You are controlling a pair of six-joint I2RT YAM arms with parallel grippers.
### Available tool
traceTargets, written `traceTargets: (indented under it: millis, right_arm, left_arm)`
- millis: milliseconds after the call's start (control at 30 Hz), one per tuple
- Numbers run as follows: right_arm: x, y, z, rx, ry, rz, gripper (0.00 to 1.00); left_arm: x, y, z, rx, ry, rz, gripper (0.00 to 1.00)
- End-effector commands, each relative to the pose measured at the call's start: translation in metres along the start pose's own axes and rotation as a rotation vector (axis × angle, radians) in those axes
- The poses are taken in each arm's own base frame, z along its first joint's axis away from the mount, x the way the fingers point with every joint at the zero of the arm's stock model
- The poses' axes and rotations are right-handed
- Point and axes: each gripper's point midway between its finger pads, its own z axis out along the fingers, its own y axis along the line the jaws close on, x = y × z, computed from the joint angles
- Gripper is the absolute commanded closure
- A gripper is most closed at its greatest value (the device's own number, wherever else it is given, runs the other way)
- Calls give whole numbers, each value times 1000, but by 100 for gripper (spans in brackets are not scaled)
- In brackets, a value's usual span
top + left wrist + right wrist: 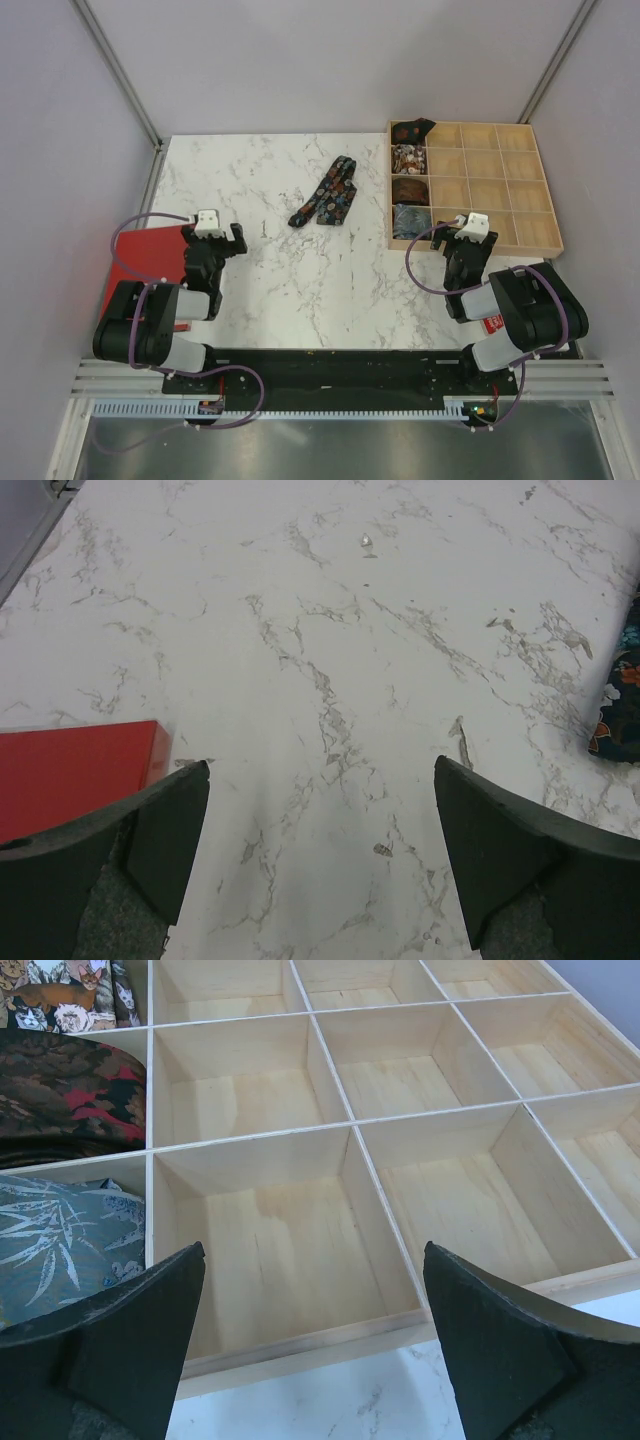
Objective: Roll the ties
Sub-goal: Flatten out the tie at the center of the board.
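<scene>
Red booklet [130, 262]: flat at the left edge of the tabletop [250, 180].
Left end effector [216, 232]: jaws wide apart, empty; the nearer one to the tie.
Tie [328, 192]: loose mid-tabletop, ahead and right of the left end effector, well apart.
Long axis: diagonal, near end pointing left, far end toward the tray.
Wooden tray [500, 165]: left column holds rolled ties [408, 188].
Right end effector [470, 230]: jaws wide apart, empty, at the tray's near rim.

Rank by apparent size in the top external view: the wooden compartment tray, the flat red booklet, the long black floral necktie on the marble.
1. Wooden compartment tray
2. Flat red booklet, partly hidden but clearly second
3. Long black floral necktie
</scene>
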Motion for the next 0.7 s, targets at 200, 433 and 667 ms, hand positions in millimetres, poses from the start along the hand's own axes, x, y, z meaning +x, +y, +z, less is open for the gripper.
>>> traceTargets:
  millis: [200,433,667]
  right_arm:
    - [-14,4,5,-12,-41,19,2]
    - [-32,3,8,5,1,-3,2]
    - [-151,42,14,-148,9,158,2]
  left_arm:
    - [-10,-11,4,90,-35,69,0]
    - [-51,-9,0,33,-62,79,0]
    - [-147,-76,-9,253,61,-332,0]
